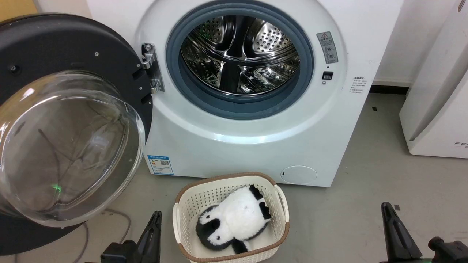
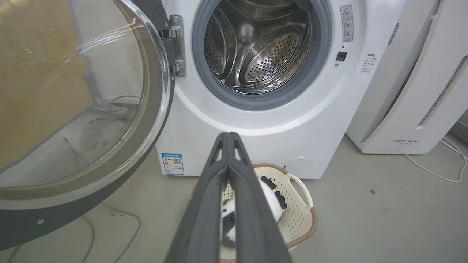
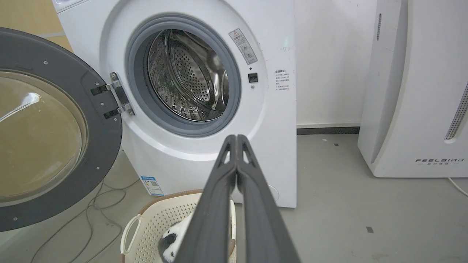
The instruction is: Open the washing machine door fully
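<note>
The washing machine [image 1: 256,146] [image 2: 256,120] [image 3: 175,160] is a white front-loader with its steel drum [image 1: 239,54] exposed. The washing machine door [image 1: 55,47] [image 2: 76,197] [image 3: 106,120] stands swung wide on its left hinge [image 1: 151,67], its matte dark inner face and clear glass bowl [image 1: 65,146] turned toward me. My left gripper [image 1: 155,219] [image 2: 228,137] is held up in the air, fingers pressed together, empty, right of the door's lower rim. My right gripper [image 1: 387,210] [image 3: 237,138] is also shut and empty, at the right, well away from the door.
A cream laundry basket [image 1: 281,204] [image 2: 303,197] [image 3: 146,223] holding a black-and-white plush toy [image 1: 234,219] stands on the grey floor before the machine. A white appliance marked FEELBIRD [image 1: 438,109] [image 3: 420,91] stands to the right. Cables [image 3: 91,204] lie under the door.
</note>
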You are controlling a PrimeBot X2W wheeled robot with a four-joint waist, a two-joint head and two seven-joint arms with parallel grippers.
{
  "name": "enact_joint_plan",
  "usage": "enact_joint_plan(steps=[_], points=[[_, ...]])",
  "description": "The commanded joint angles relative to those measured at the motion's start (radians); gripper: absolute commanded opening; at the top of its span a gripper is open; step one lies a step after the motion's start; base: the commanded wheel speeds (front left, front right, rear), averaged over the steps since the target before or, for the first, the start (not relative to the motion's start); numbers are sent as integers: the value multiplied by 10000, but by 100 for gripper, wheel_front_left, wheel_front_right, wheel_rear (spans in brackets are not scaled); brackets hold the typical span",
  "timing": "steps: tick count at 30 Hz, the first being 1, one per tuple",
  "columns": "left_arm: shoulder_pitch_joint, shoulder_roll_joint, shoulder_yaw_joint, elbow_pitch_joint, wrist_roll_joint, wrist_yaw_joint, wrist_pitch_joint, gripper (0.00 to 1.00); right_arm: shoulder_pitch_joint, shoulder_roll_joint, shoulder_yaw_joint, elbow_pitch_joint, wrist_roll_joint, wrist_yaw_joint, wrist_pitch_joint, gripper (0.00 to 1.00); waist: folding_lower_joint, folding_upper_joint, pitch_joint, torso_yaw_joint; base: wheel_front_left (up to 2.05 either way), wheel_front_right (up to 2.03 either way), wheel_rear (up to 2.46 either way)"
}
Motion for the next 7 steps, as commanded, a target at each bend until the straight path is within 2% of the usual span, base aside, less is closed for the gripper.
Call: enact_joint_plan(steps=[1, 7], points=[[-134, -26, 84, -44, 97, -55, 50, 0, -186, 42, 9, 3, -164, 1, 75, 0, 0, 0, 5, -13, 0, 0, 0], [-188, -95, 195, -81, 229, -89, 172, 0, -262, 56, 15, 3, -291, 1, 197, 0, 0, 0, 22, -65, 0, 0, 0]])
